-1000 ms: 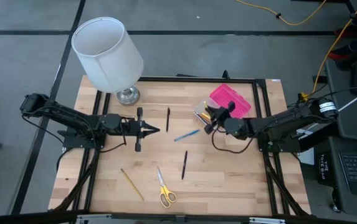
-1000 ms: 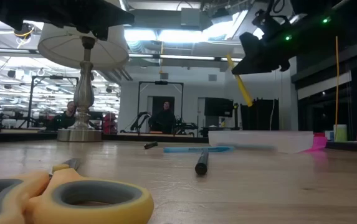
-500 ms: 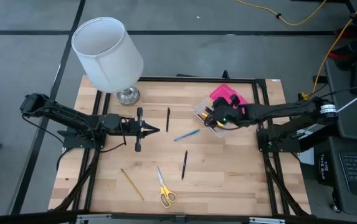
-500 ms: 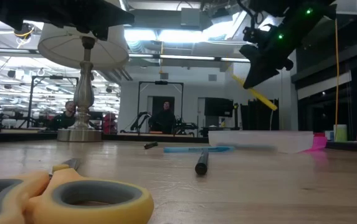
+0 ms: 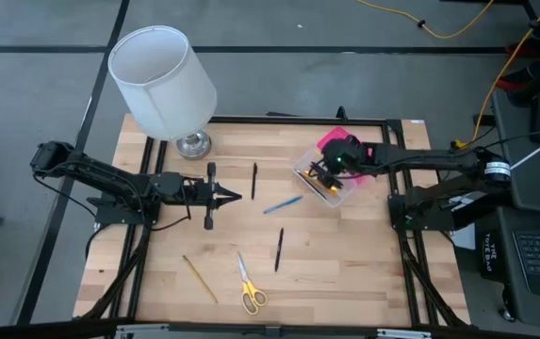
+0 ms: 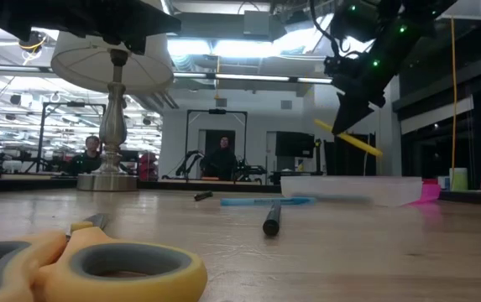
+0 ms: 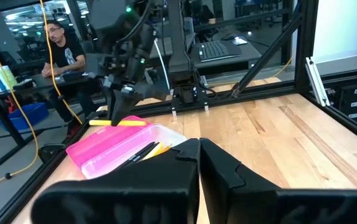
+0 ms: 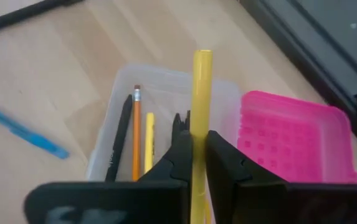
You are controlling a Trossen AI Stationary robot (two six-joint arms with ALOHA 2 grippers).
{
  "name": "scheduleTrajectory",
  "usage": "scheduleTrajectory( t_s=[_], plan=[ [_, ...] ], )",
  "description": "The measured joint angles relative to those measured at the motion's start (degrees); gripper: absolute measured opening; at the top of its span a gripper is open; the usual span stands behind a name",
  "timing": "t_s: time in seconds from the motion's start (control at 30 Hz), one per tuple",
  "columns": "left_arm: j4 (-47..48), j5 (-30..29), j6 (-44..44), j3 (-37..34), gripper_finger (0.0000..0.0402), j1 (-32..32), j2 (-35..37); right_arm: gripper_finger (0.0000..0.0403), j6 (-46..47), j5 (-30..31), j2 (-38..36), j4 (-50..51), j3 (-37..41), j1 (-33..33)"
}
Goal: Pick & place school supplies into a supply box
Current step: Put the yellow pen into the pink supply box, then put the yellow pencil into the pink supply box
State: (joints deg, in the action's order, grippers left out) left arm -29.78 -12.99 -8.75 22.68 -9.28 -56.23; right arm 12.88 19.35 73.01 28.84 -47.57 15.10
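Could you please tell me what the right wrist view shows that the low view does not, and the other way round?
Only the right wrist view shows inside the clear box: a black pen, an orange pencil and a short yellow one lie in it, with the pink lid beside.

Only the low view shows the scissors, the lamp and people in the room behind.

Both show the right gripper, jaws shut on a yellow pencil above the box, and the blue pen on the table.
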Motion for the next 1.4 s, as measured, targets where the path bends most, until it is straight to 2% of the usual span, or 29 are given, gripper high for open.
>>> scheduleTrajectory(
  t_s=[0.1, 0.2, 0.57, 0.67, 1.0, 1.23, 1.4],
  plan=[
    [0.0, 0.0, 0.0, 0.02, 0.0005, 0.0, 0.0, 0.0027, -1.76, -2.71, 0.03, -0.07, 0.02, 1.92],
    [0.0, 0.0, 0.0, 0.02, 0.0004, 0.0, 0.0, 0.0027, -2.98, -2.66, 1.35, -0.2, 0.04, 3.46],
    [0.0, 0.0, 0.0, 0.0, 0.0003, 0.0, 0.0, 0.0027, -2.64, -2.03, 12.97, -3.92, 0.13, 6.39],
    [0.0, 0.0, 0.01, 0.01, 0.0002, 0.0, 0.0, 0.0027, -2.62, -5.79, 14.89, -5.62, 0.13, 6.6],
    [0.02, 0.0, 0.02, 0.02, 0.0002, 0.0, 0.0, 0.0027, -1.13, -6.36, 16.37, -5.44, 0.15, 6.55],
    [0.0, 0.0, 0.01, 0.02, 0.0003, 0.0, 0.0, 0.0081, -1.25, -5.92, 16.37, -5.35, 0.15, 6.55],
    [0.0, 0.0, 0.0, 0.01, 0.0003, 0.0, 0.0, 0.0096, -4.14, -5.92, 16.37, -5.14, 0.15, 6.55]
  ],
)
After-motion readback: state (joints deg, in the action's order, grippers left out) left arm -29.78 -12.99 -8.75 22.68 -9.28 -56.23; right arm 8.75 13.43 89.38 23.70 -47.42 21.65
